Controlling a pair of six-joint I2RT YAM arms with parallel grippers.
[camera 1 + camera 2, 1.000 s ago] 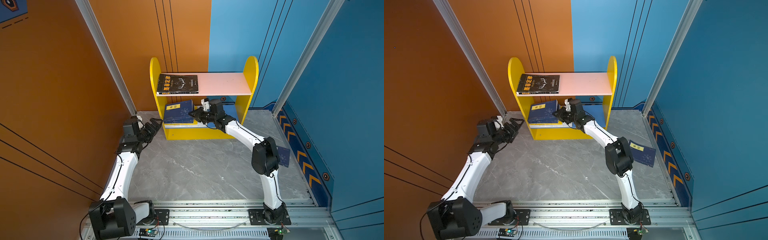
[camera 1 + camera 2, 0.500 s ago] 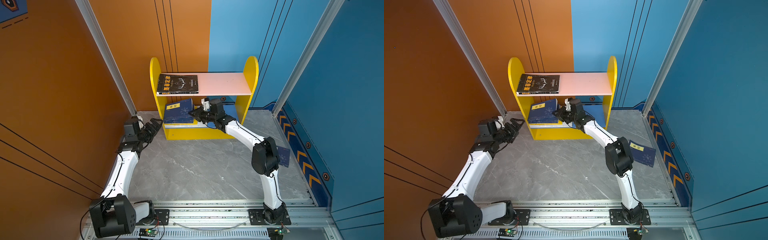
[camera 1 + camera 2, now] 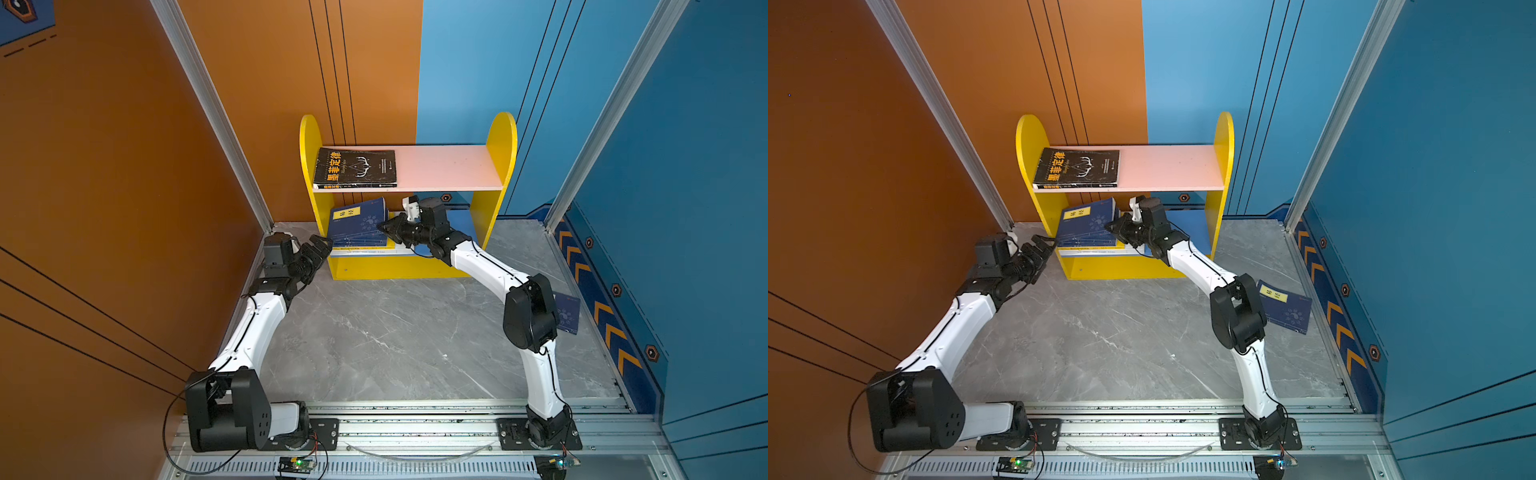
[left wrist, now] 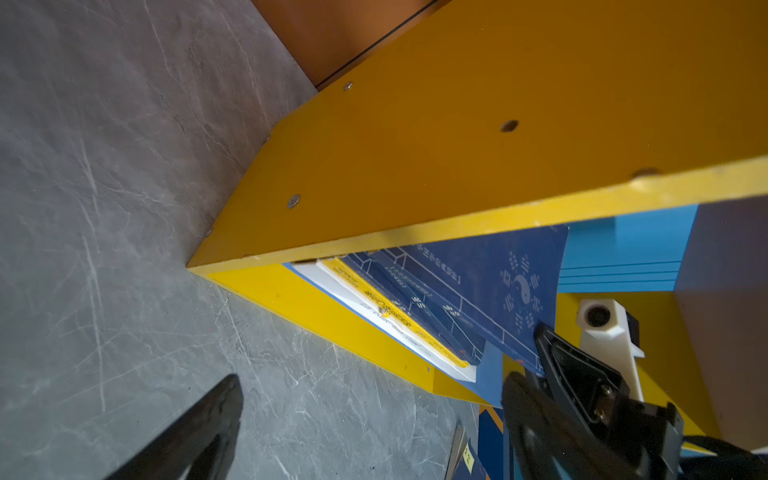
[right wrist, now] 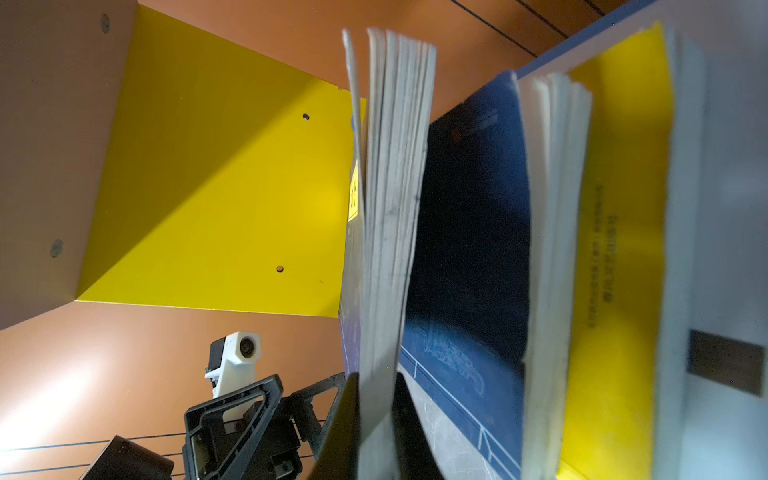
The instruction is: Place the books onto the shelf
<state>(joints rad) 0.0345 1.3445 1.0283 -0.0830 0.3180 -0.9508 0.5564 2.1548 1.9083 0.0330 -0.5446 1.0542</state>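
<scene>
The shelf [image 3: 505, 137] [image 3: 1224, 137] stands at the back wall, and a black book [image 3: 355, 168] [image 3: 1077, 168] lies flat on its pink upper board. On the blue lower board lies a stack with a white book [image 4: 415, 347] and a yellow book [image 4: 382, 307] [image 5: 615, 208] at the bottom. My right gripper [image 3: 384, 228] [image 3: 1111, 226] [image 5: 376, 382] is shut on the edge of a navy book [image 3: 359, 220] [image 3: 1086, 220] [image 4: 490, 274], held tilted over that stack. My left gripper [image 3: 322, 247] [image 3: 1044, 245] [image 4: 374, 384] is open and empty by the shelf's left front corner.
Another navy book [image 3: 1285, 307] [image 3: 567, 311] lies on the grey floor at the right, partly behind my right arm's elbow. Orange wall panels stand close on the left and blue ones on the right. A metal rail [image 3: 415, 428] runs along the front.
My left gripper has crept slightly toward the shelf's left corner. My right gripper has stayed in place, still holding the navy book.
</scene>
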